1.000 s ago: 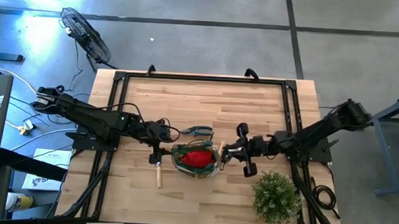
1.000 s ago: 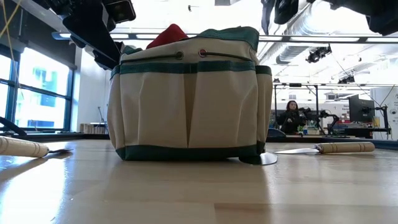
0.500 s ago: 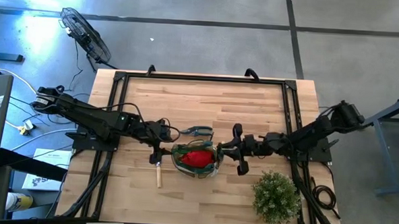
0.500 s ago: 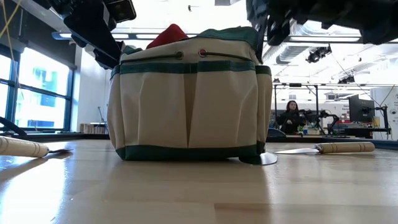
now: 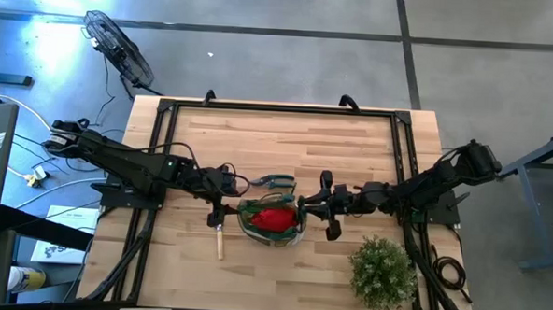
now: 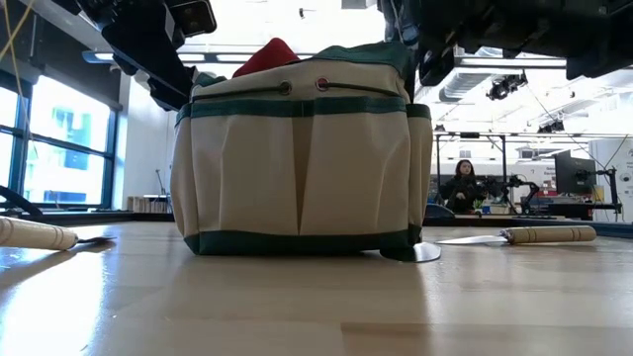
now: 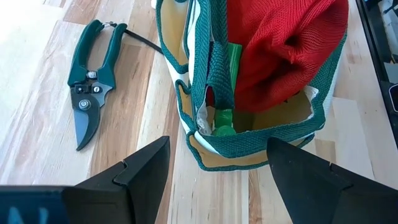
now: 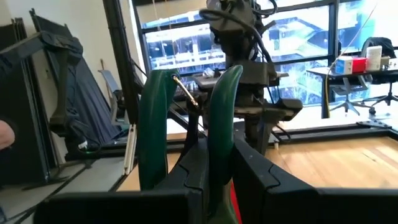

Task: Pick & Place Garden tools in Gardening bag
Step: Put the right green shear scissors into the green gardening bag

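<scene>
Right gripper (image 5: 304, 209) clamps green-handled tool (image 8: 186, 130) at bag (image 5: 272, 217) rim | left gripper (image 5: 220, 207) wide, idle | risk: handles snag rim, bag tips.

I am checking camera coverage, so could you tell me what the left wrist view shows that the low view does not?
Only the left wrist view shows the pruning shears lying on the table beside the gardening bag, and the bag's inside, seen past the open left gripper. Only the low view shows the bag's pale outer wall, a trowel on the table, and a person in the room behind. Both show the bag and the red glove sticking out of its top.
</scene>
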